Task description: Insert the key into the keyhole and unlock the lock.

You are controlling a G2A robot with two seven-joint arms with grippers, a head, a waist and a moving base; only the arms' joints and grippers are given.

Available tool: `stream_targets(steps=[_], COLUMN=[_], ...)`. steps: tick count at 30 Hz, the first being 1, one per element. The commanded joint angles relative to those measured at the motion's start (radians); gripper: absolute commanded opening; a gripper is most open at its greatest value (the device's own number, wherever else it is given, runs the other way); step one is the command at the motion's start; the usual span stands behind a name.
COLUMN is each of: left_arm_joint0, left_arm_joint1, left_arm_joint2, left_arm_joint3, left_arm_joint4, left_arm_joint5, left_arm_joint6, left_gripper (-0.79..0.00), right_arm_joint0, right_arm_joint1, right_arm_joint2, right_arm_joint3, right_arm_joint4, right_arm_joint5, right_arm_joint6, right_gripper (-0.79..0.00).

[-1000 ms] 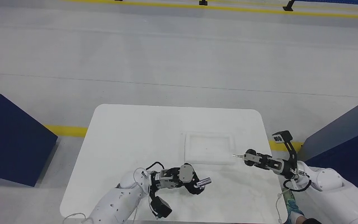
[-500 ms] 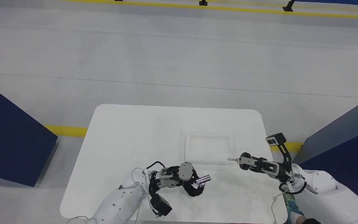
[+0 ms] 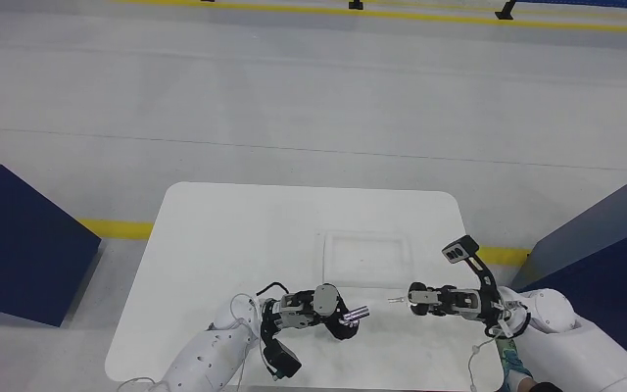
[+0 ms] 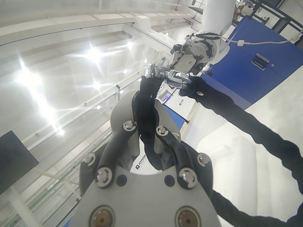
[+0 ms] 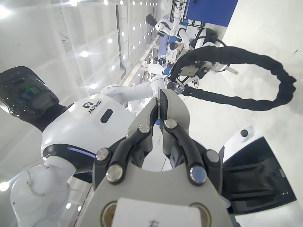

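Note:
The lock is a silver cylinder (image 3: pixel 357 316) on a black cable (image 4: pixel 236 116). My left gripper (image 3: pixel 335 318) holds it above the table's front part, shut on the cable just behind the silver lock head (image 4: pixel 163 74). The lock head points toward the right arm. My right gripper (image 3: pixel 411 297) is shut on a thin metal key (image 5: pixel 158 102), whose tip (image 3: pixel 395 298) points at the lock. A short gap separates key and lock. In the right wrist view the lock's end face (image 5: pixel 172 86) sits just past the key tip, with the cable looping away (image 5: pixel 260 60).
A shallow white tray (image 3: pixel 364 257) lies on the white table (image 3: pixel 225 245) behind both grippers. The table's front edge is close below the arms. Blue cabinets stand off both sides of the table.
My right gripper has carried the key left and toward the table's front, closing on the lock. The left gripper and lock have barely moved.

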Motion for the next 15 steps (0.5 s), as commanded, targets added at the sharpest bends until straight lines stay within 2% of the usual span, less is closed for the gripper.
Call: stream_targets(steps=[1, 5, 15], left_arm_joint0=[0.0, 0.0, 0.0], left_arm_joint1=[0.0, 0.0, 0.0], left_arm_joint2=[0.0, 0.0, 0.0], left_arm_joint3=[0.0, 0.0, 0.0], left_arm_joint4=[0.0, 0.0, 0.0], left_arm_joint5=[0.0, 0.0, 0.0], left_arm_joint6=[0.0, 0.0, 0.0], left_gripper=[-0.785, -0.785, -0.785], right_arm_joint0=[0.011, 0.026, 0.025], right_arm_joint1=[-0.01, -0.028, -0.028], right_arm_joint2=[0.0, -0.001, -0.001], right_arm_joint3=[0.005, 0.014, 0.012], right_arm_joint4=[-0.005, -0.001, -0.004], right_arm_joint5=[0.027, 0.064, 0.065], right_arm_joint6=[0.027, 0.064, 0.059], right_gripper=[-0.785, -0.785, -0.785])
